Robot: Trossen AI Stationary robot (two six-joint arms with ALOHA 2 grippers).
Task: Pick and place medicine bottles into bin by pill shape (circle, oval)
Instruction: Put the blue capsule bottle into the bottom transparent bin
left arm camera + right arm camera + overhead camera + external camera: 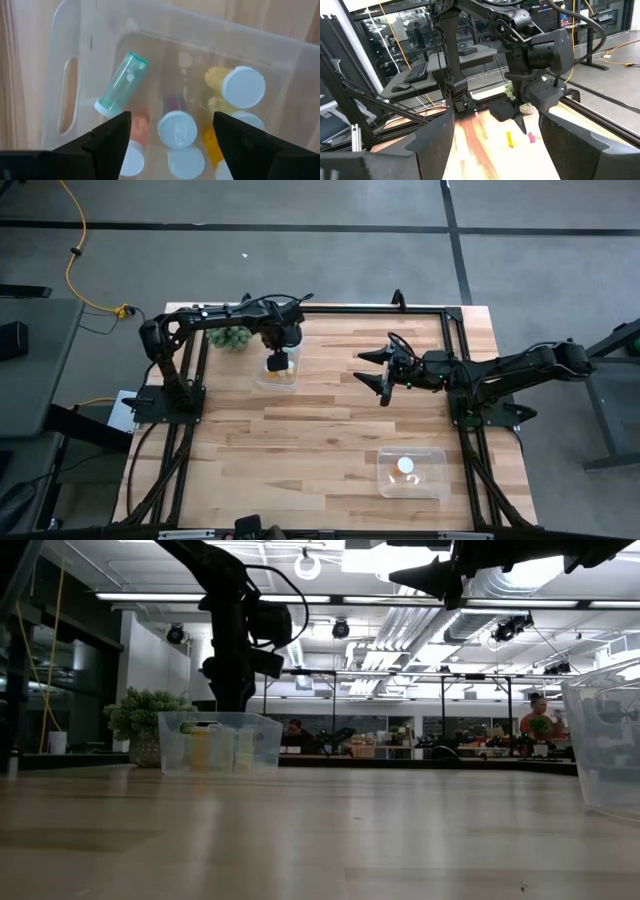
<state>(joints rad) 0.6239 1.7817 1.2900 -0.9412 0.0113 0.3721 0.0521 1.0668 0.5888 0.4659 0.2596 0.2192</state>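
A clear bin (pixel 278 370) stands at the table's far left and holds several medicine bottles. In the left wrist view a teal bottle (pixel 121 84) lies tilted on its side. A yellow bottle with a white cap (pixel 239 85), a reddish one with a white cap (pixel 175 125) and others stand beside it. My left gripper (pixel 170 150) hangs open over this bin, pointing down, and touches nothing. My right gripper (pixel 385 376) is open and empty, held above the table's middle. A second clear bin (pixel 412 472) near the front right holds a white bottle (pixel 405 465).
A green spiky plant (pixel 232 337) stands just beyond the far-left bin, beside the left arm. The black frame rail (pixel 350 310) runs along the table's edges. Bare wood lies between the two bins. People show in the room behind the table in the low view (pixel 535 720).
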